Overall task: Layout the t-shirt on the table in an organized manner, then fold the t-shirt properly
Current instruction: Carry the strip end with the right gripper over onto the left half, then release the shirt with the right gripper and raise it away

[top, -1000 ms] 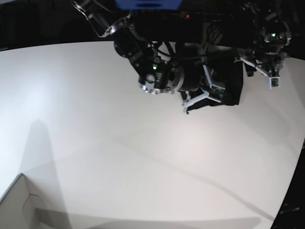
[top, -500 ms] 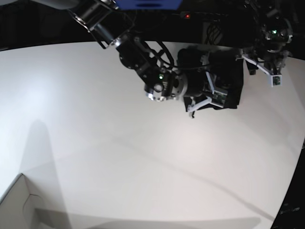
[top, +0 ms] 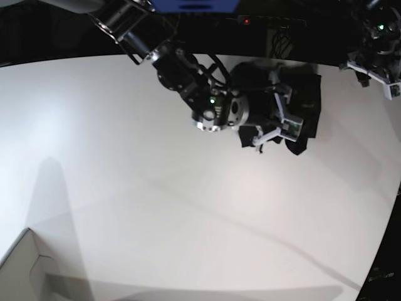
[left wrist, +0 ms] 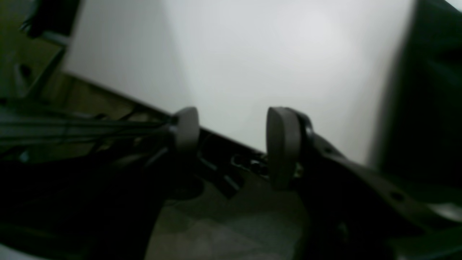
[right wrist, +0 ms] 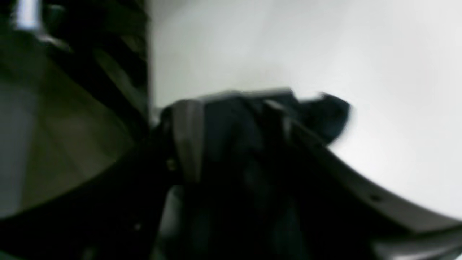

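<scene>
**Black shirt bunched at the far right of the table, right gripper on it**

The t-shirt (top: 305,100) lies crumpled in a dark heap at the far right of the table (top: 156,207), near its far edge. The right gripper (top: 281,119) sits over the heap's left side; in the wrist view, dark cloth fills the space between its fingers (right wrist: 187,137), which stand apart, though blur hides whether they pinch it. The left gripper (left wrist: 231,144) is raised off to the right beyond the shirt, its pads (left wrist: 283,144) spread with nothing between them. A pale box corner (top: 25,269) shows at the near left.
</scene>
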`<state>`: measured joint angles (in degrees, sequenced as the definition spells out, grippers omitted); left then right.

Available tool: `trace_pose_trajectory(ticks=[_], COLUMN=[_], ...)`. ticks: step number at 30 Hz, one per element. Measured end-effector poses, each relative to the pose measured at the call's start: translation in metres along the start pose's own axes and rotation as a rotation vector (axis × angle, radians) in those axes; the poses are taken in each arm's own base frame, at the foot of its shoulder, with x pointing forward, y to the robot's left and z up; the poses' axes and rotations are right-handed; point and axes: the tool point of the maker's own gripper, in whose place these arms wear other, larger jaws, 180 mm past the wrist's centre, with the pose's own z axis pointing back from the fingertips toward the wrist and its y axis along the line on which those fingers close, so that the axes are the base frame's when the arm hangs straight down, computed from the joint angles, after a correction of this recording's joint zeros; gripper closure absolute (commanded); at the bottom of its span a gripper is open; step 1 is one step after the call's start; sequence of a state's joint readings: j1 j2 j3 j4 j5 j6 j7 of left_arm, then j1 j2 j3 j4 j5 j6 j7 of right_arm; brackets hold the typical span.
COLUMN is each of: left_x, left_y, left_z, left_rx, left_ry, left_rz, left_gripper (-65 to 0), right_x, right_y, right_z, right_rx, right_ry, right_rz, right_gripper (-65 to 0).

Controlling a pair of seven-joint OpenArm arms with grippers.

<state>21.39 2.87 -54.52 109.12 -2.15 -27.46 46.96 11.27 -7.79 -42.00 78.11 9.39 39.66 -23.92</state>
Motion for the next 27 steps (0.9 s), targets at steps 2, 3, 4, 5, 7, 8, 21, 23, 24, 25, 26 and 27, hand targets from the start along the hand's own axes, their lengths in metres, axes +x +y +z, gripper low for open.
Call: trace_pose_trajectory(ticks=[2, 3, 4, 5, 7, 8, 21, 23, 24, 25, 26, 27], left_x=[0.002, 0.004, 0.007, 0.009, 0.012, 0.011, 0.016, 0.020, 0.021, 0.020, 0.019, 0.019], left_y=[0.002, 0.002, 0.004, 0.005, 0.005, 0.005, 0.004, 0.005, 0.004, 0.003, 0.003, 0.002], left_z=[0.000, -0.001, -0.001, -0.001, -0.001, -0.001, -0.003, -0.003, -0.003, -0.003, -0.003, -0.003], left_rx=[0.003, 0.004, 0.007, 0.008, 0.007, 0.008, 0.002, 0.003, 0.000, -0.001, -0.002, -0.002], left_ry=[-0.003, -0.005, -0.014, -0.019, -0.032, -0.027, -0.039, -0.050, -0.050, -0.049, -0.047, -0.047], left_rz=[-0.001, -0.001, -0.006, -0.007, -0.002, -0.003, 0.002, 0.001, -0.002, -0.002, -0.001, 0.001], left_gripper=[-29.7, -29.7, -29.7, -29.7, -29.7, -29.8, -29.8, -29.8, -29.8, -29.8, -29.8, -29.8], right_x=[0.013, 0.014, 0.014, 0.015, 0.023, 0.029, -0.065, -0.095, -0.108, -0.121, -0.133, -0.142], right_y=[0.005, 0.005, 0.004, 0.001, -0.012, -0.017, -0.110, -0.110, -0.109, -0.105, -0.100, -0.094], right_z=[-0.001, -0.002, -0.001, 0.001, 0.011, 0.018, 0.175, 0.198, 0.203, 0.204, 0.202, 0.200], right_rx=[0.022, 0.022, 0.020, 0.008, -0.037, -0.061, -0.513, -0.555, -0.563, -0.558, -0.549, -0.538], right_ry=[-0.062, -0.066, -0.066, -0.067, -0.097, -0.126, -0.038, 0.024, 0.046, 0.073, 0.095, 0.110], right_rz=[-0.038, -0.039, -0.037, -0.038, -0.046, -0.053, -0.185, -0.221, -0.244, -0.269, -0.293, -0.315], right_gripper=[-34.6, -35.6, -36.0, -35.8, -35.8, -35.8, -35.7, -35.7, -35.7, -35.7, -35.7, -35.7])
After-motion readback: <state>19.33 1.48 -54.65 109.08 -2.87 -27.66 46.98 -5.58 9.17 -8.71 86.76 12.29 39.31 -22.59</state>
